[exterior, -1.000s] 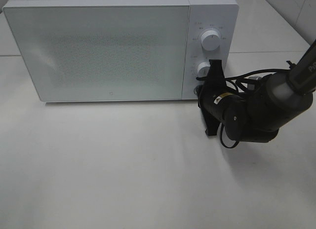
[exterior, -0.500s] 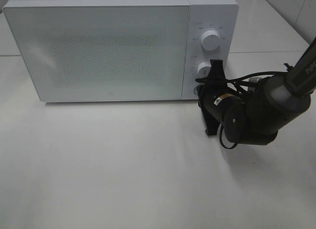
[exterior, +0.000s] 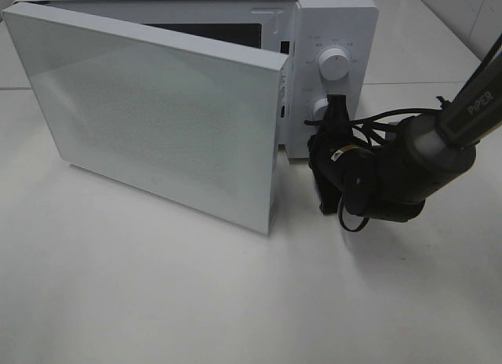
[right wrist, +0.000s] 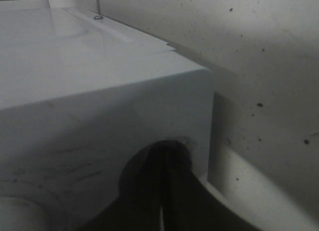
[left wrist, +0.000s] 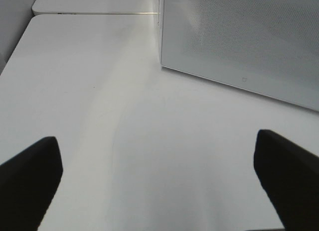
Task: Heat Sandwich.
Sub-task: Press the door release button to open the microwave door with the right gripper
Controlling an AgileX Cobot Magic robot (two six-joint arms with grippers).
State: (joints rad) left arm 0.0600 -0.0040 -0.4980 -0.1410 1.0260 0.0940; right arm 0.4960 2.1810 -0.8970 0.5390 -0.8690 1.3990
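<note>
microwave door [exterior: 157, 121] now ajar, shut a moment ago. right tool [exterior: 316, 142], pressed together, against the control panel [exterior: 349, 30] low down. left tool [left wrist: 159, 181] spread above table [left wrist: 99, 91]. sandwich not in view; loading can follow.

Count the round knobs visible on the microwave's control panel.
2. The upper knob sits near the top of the control panel; the lower knob is directly beneath it, partly covered by the right hand. Anything lower on the panel is hidden behind that hand.
</note>
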